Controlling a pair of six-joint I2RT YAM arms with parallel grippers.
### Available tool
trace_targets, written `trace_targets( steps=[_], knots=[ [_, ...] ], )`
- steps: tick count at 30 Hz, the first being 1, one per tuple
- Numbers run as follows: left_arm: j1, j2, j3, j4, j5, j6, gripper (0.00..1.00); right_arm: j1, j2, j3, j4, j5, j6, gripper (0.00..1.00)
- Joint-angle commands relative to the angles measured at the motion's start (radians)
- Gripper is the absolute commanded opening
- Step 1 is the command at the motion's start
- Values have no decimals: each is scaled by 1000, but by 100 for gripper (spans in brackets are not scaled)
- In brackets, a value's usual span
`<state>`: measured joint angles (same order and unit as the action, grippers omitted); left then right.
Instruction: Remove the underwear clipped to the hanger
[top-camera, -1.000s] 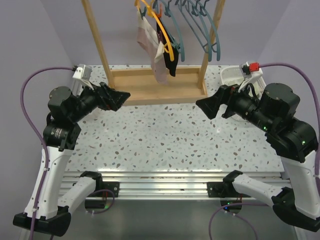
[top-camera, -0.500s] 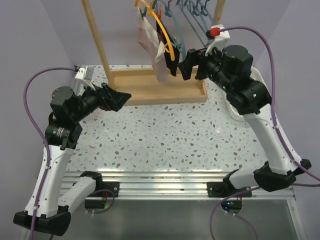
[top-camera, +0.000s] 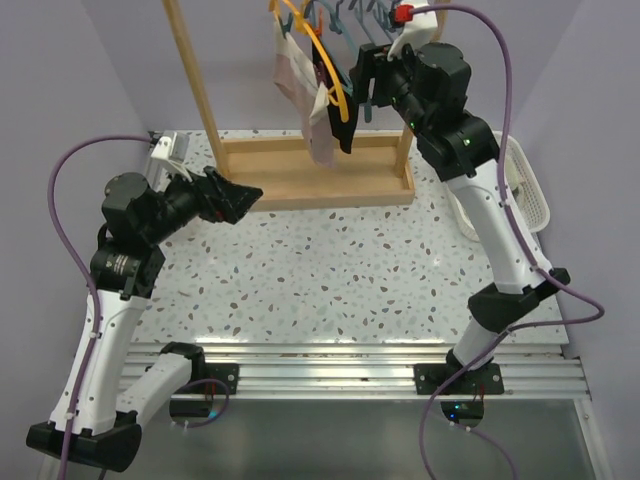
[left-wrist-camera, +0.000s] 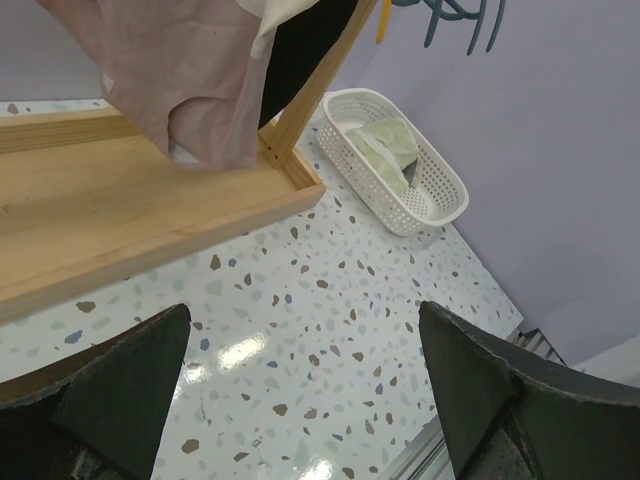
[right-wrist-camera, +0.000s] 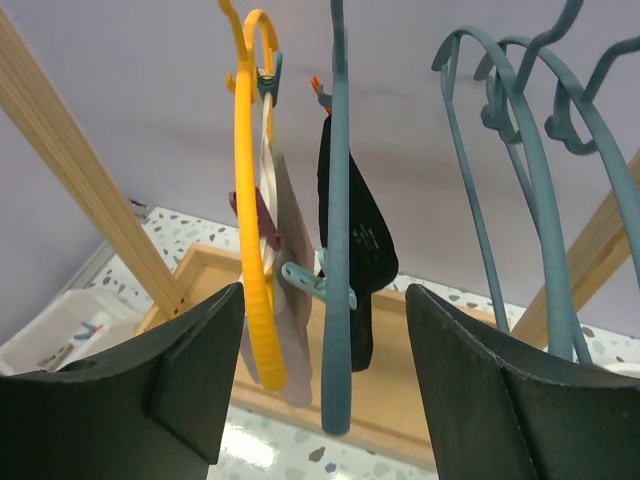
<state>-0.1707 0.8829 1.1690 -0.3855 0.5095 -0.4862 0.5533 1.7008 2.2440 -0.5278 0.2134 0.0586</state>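
While both garments hang clipped on the rack (top-camera: 310, 182), the right tool (top-camera: 362, 88) is raised to their height, its jaws apart and grasping nothing. In its wrist view the black underwear (right-wrist-camera: 355, 235) lies straight ahead of the tool and a little above it, hanging long and narrow with its long axis vertical, edge-on to the tool and just beyond a teal hanger (right-wrist-camera: 338, 180). The pink underwear (right-wrist-camera: 285, 300) hangs ahead and left of the tool, against a yellow hanger (right-wrist-camera: 250, 250), also with its long axis vertical. A teal clip (right-wrist-camera: 312, 284) juts out between the two hangers, low and directly in front of the tool. The left tool (top-camera: 235, 197) sits well above the desk (top-camera: 330, 270), jaws spread wide and holding nothing. The pink piece hangs above and ahead of it, with the basket (left-wrist-camera: 440, 190) farther off to its right. Judged from this, the right arm is much the nearer, and the black piece lines up best with its gap. The likely next move is a short push forward, past the teal hanger, to pinch the cloth below its top clip. Which hanger carries the black piece cannot be told.
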Motion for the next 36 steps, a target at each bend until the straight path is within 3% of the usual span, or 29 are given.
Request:
trace_targets(
  steps=[1,11,17,20,24,25,28,36],
  knots=[
    [-6,-18,27,2,-9,24,100,-21,71,109,-32,-26,-16,68],
    [-6,-19,24,-7,-20,38,100,-64,169,161,-92,-94,-11,59],
    [-7,-13,23,-3,-19,38,100,-69,197,157,-117,-124,-28,60],
    [-7,-15,23,-4,-19,40,100,-69,212,173,-127,-131,-29,52],
    [-7,-19,23,-13,-26,46,100,-69,217,195,-159,-126,-37,29],
    [-7,-22,21,-13,-29,47,100,-69,211,195,-169,-121,-39,16],
    [-7,-18,18,-9,-29,47,100,-67,185,193,-170,-103,-42,0],
    [-7,-2,21,7,-20,38,100,-69,148,244,-81,-85,26,0]
  ],
)
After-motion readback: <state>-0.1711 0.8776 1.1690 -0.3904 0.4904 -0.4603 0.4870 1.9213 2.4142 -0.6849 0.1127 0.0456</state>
